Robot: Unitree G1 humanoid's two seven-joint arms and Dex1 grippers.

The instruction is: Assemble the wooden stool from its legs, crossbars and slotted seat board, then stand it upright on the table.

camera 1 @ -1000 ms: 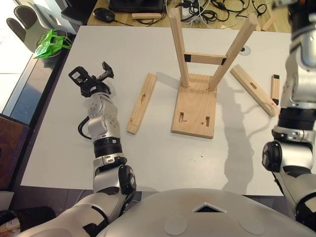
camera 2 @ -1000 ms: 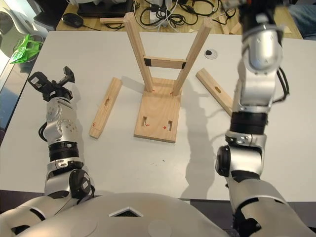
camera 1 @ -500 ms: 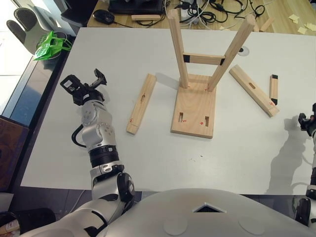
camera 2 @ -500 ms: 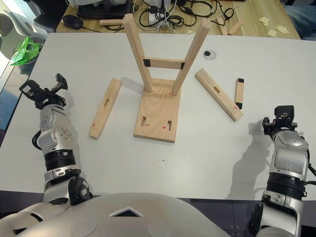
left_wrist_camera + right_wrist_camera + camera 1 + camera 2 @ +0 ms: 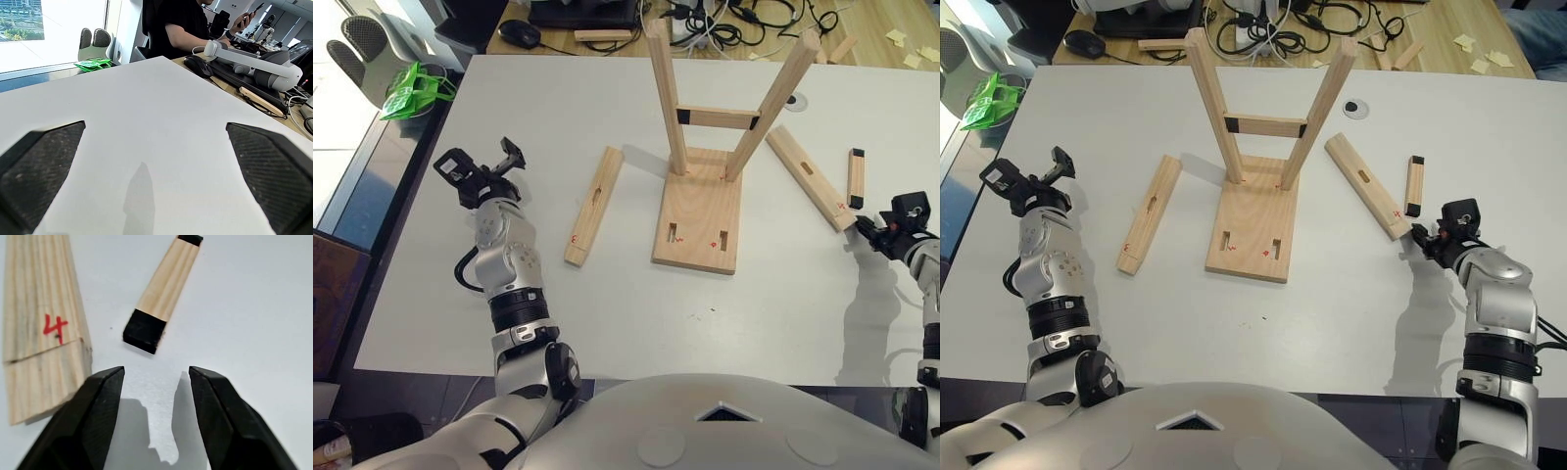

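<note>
The right tool [image 5: 155, 375] sits low over the worktop [image 5: 1351, 304], its fingers apart and gripping nothing. Just ahead of its tips lies the black-capped end of the short crossbar [image 5: 164, 289]. The cut end of the loose leg [image 5: 44, 308] marked 4 lies just beside the tips, on the tool's left. Behind this tool and to its right, bare worktop runs to the edge.

Farther to its left stands the seat board [image 5: 1252, 230], flat on the worktop, with two upright legs [image 5: 1214, 103] slotted in and a fitted crossbar [image 5: 1265, 125] joining them.

The left tool [image 5: 487, 162] hangs near the worktop's left edge with its fingers spread wide and nothing between them. Open surface lies ahead of it. A second loose leg [image 5: 594, 204] lies well apart on its right.
</note>
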